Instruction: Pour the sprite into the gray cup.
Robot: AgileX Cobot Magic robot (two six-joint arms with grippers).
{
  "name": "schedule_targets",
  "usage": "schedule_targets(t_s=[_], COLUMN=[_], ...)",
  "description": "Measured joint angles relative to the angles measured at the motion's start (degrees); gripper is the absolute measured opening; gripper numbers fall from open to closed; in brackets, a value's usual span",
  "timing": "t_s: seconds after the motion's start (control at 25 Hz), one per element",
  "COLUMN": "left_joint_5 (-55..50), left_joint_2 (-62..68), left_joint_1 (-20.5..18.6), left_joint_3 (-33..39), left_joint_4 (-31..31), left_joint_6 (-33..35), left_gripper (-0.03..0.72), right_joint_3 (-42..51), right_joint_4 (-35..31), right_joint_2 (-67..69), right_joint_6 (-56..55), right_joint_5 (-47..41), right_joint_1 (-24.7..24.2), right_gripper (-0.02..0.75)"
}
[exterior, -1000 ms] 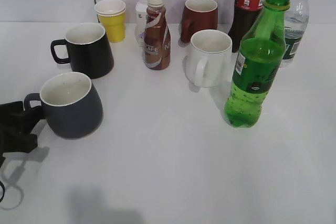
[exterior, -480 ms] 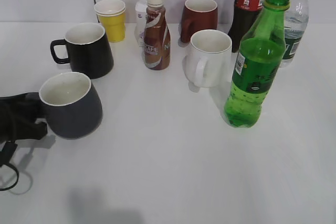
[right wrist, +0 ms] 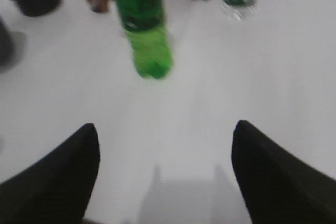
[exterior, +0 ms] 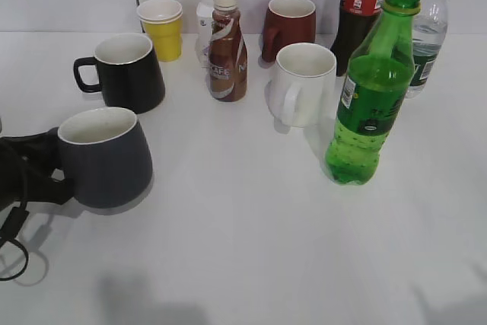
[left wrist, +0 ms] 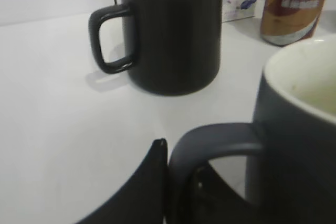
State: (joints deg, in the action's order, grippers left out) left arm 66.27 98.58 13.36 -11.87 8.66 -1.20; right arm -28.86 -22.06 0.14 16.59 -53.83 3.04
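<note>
The gray cup, squat and dark with an off-white inside, is at the left of the table. My left gripper is shut on its loop handle. In the left wrist view the fingers pinch the handle, with the cup body at the right. The sprite, a tall green bottle with a green cap, stands upright at the right. The right wrist view shows it far ahead. My right gripper is open and empty above bare table, out of the exterior view.
A black mug stands behind the gray cup. A brown coffee bottle, a white mug, a yellow cup, a maroon mug, a cola bottle and a water bottle stand at the back.
My left gripper has come in and closed on the gray cup's handle. The cup has shifted slightly towards the front and looks raised. The sprite has not moved.
</note>
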Motion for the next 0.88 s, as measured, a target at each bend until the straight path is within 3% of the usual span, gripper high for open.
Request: schedule_targets(t_s=[0.2, 0.32, 0.48, 0.72, 0.88], left_joint_5=[0.2, 0.2, 0.5, 0.5, 0.5], left_joint_2=[-1.1, -2.1, -2.8, -3.2, -3.2], left_joint_1=[0.0, 0.0, 0.0, 0.0, 0.0], left_joint_3=[0.0, 0.0, 0.0, 0.0, 0.0], left_joint_4=[2.1, 3.2, 3.7, 5.9, 6.0], left_joint_6=[0.0, 0.0, 0.0, 0.0, 0.0], left_gripper=[0.047, 0.047, 0.047, 0.047, 0.047], right_joint_3=[-0.3, -0.3, -0.9, -5.2, -3.3], right_joint_4=[-3.6, -9.1, -12.7, -13.3, -18.7], right_joint_2=[8.3, 15.7, 25.8, 39.7, 48.3], right_joint_6=[9.6, 13.5, 16.4, 21.7, 15.7], right_joint_5=[18.4, 28.6, 39.8, 50.9, 54.5], right_joint_1=[0.0, 0.0, 0.0, 0.0, 0.5], right_gripper=[0.588, 0.585, 0.512, 0.479, 0.479])
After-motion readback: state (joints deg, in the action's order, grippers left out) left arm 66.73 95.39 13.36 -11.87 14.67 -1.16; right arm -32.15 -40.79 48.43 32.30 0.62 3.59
